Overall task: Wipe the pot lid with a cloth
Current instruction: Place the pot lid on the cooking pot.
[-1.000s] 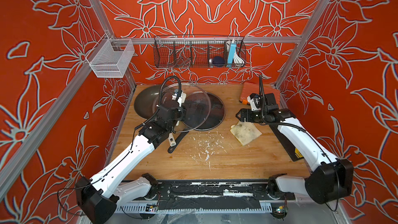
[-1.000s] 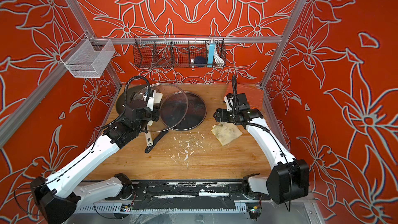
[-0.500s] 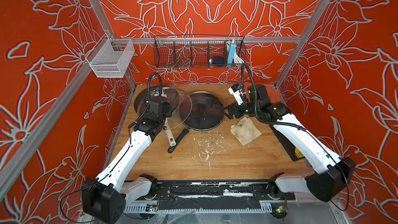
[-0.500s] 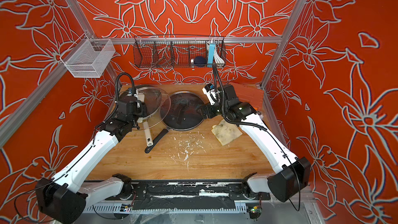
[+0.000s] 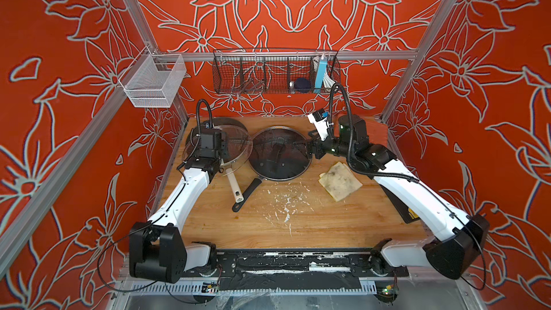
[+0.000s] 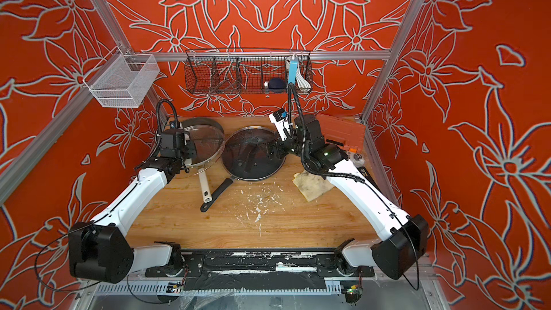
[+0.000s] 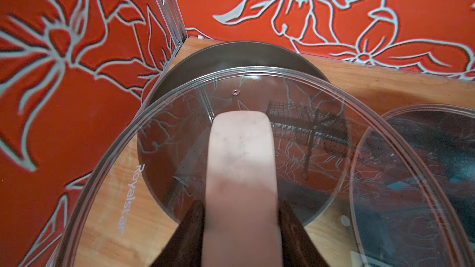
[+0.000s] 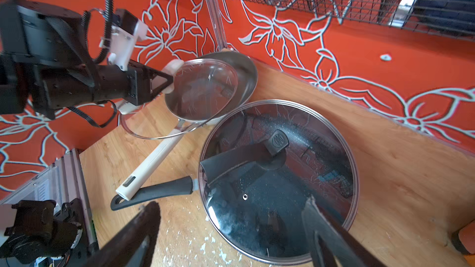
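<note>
While your left gripper (image 8: 168, 81) clamps the pot lid (image 5: 235, 144) by its handle over the worktop's (image 5: 268, 228) far-left corner, wiping looks unstarted | right gripper (image 5: 302, 145): spread wide, empty | cloth (image 5: 340, 181): near right edge, untouched | to do: grab cloth, wipe lid

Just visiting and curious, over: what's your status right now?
Left gripper shut on glass lid, by its handle, tilted above grey pan. Right gripper open, over black pan's lid. Cloth lying on table, untouched.
</note>
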Tool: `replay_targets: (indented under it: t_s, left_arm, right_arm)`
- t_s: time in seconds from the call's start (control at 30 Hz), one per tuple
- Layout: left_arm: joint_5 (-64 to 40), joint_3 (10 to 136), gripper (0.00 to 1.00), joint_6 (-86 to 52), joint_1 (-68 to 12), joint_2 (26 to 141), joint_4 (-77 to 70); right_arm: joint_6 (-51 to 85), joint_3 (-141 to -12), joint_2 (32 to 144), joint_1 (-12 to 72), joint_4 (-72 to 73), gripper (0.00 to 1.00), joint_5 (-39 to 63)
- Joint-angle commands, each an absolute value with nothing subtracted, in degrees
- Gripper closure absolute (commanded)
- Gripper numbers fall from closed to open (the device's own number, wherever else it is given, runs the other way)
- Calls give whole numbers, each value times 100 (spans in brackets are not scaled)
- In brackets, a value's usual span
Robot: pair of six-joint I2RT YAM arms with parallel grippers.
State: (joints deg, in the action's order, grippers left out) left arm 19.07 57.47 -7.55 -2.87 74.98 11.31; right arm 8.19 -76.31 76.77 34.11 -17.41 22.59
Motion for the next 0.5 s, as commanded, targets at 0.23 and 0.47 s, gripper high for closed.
replay_targets:
  t_s: [0.23, 0.47]
  left_arm:
    - [1799, 6351, 100, -663, -72, 8028, -1017]
    - [1771, 6566, 100, -373, 20, 8545, -1363]
  right_arm:
    - [830, -7549, 7796, 3458, -1477, 11, 2203]
    - [780, -7539, 7840, 3454, -1377, 11, 2168]
